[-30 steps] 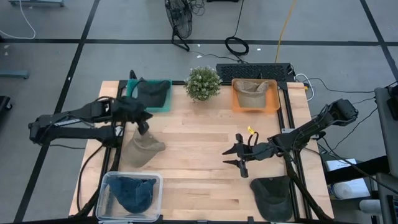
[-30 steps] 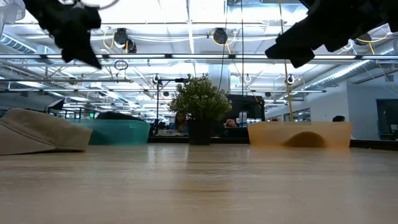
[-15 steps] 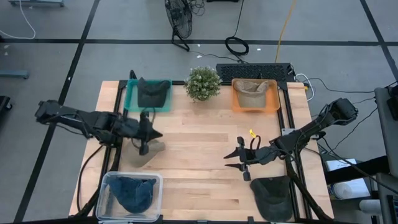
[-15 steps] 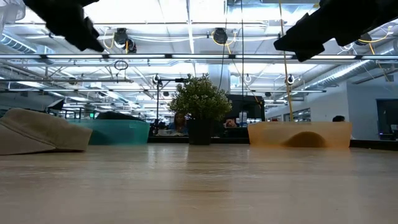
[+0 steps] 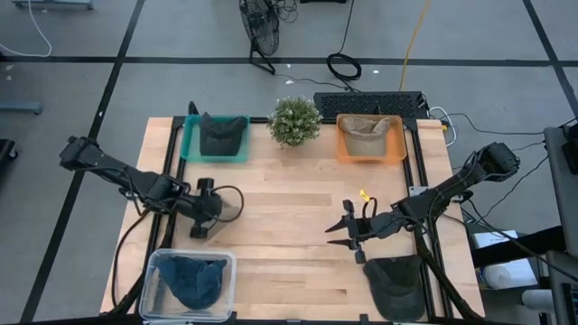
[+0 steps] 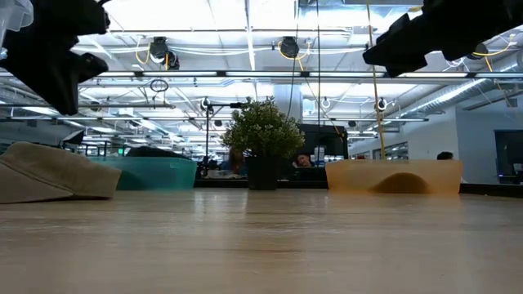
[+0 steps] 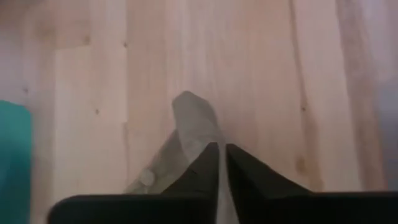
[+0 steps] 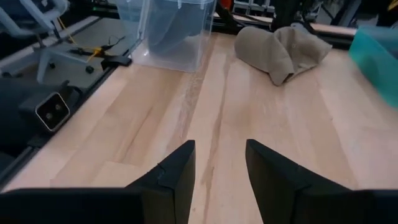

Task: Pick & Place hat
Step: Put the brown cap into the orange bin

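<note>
A tan hat (image 5: 231, 210) lies flat on the wooden table (image 5: 298, 199), left of the middle; it also shows as the tan hat (image 6: 57, 173) at the left of the low view. My left gripper (image 5: 199, 226) hovers over its near-left part, pointing down, with its fingers shut. The left wrist view shows the left gripper (image 7: 222, 149) above the hat's tan cloth (image 7: 189, 121). The low view shows clear air between the left arm (image 6: 49, 49) and the hat. My right gripper (image 5: 348, 233) waits open, right of the middle, above the table.
A teal bin (image 5: 217, 137) with a dark hat, a potted plant (image 5: 293, 120) and an orange bin (image 5: 370, 137) with a tan hat line the far edge. A clear bin (image 5: 190, 280) with a blue hat stands near left. A dark hat (image 5: 397, 284) lies near right.
My left gripper has moved toward the table's near edge, from beside the tan hat's far end to over the hat. The hat has stayed where it was.
</note>
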Tool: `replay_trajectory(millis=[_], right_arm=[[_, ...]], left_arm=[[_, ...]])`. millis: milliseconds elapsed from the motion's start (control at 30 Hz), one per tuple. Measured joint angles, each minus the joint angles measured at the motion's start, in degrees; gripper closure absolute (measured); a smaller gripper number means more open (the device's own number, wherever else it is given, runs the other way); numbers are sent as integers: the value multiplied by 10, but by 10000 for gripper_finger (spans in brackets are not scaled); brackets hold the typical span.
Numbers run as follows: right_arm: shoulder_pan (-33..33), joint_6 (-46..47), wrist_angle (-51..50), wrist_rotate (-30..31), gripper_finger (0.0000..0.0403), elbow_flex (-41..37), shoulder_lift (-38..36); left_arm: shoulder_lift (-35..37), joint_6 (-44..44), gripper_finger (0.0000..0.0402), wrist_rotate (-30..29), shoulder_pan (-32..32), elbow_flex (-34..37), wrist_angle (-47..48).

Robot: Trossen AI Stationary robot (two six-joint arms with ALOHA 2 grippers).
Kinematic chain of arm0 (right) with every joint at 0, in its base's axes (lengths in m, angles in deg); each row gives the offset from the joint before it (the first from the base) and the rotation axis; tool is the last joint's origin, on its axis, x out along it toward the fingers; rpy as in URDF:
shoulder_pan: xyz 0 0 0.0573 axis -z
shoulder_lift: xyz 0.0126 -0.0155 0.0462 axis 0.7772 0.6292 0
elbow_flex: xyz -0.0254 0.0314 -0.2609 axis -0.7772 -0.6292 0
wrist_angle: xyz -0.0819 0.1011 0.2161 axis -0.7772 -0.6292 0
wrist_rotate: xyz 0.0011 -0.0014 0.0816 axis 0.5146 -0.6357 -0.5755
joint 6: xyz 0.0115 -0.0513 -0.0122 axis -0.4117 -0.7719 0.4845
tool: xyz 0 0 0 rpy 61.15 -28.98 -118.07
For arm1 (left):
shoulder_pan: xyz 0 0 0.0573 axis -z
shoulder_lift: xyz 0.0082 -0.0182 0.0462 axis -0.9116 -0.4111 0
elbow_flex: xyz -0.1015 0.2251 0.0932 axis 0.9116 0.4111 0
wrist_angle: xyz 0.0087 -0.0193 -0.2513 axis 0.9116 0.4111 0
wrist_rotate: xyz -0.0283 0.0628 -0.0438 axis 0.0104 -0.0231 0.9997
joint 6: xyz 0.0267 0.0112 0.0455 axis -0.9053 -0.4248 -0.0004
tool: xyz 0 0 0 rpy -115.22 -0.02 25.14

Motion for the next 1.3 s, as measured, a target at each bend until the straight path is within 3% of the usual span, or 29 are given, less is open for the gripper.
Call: replay_trajectory(millis=[300, 433, 533, 700, 867, 1067, 1300], right_arm=[[27, -74, -1, 1, 273, 0, 0], [37, -89, -11, 0, 273, 0, 0], [45, -98, -21, 0, 273, 0, 0], [60, -108, -24, 1, 273, 0, 0], [83, -120, -20, 1, 273, 0, 0], [105, -129, -34, 1, 273, 0, 0], [135, -166, -16, 1, 273, 0, 0]], left_arm=[[-70, 22, 191, 19, 10, -58, 46], [-130, 80, 126, 64, -9, -84, 138], [-184, 84, 101, 79, -20, -102, 213], [-240, 56, 106, 68, -36, -118, 258], [-247, 22, 131, 44, -59, -119, 270], [-247, 12, 161, 128, -70, -119, 236], [-247, 7, 200, 118, -63, -90, 201]])
